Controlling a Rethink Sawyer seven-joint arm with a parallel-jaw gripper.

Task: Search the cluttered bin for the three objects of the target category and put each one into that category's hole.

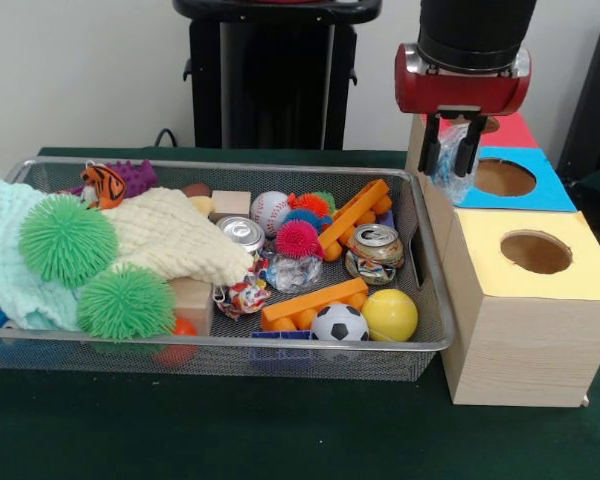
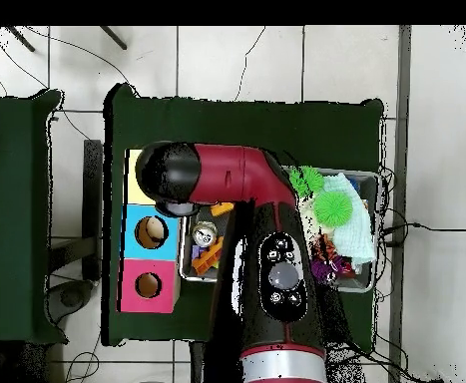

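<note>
Mesh of your silver bin (image 1: 432,330) brims with toys. Your gripper (image 1: 451,150) pinches clear crinkled plastic (image 1: 456,172) beside the blue hole (image 1: 504,178).

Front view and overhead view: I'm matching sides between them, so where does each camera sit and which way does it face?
Front view: across the table, facing the robot; shows the bin, the box with holes, and the gripper holding a clear crumpled thing.
Overhead view: above, looking straight down, base at the bottom; the red arm covers most of the bin.
Shared: bin, box, green spiky balls, turned half round.
</note>
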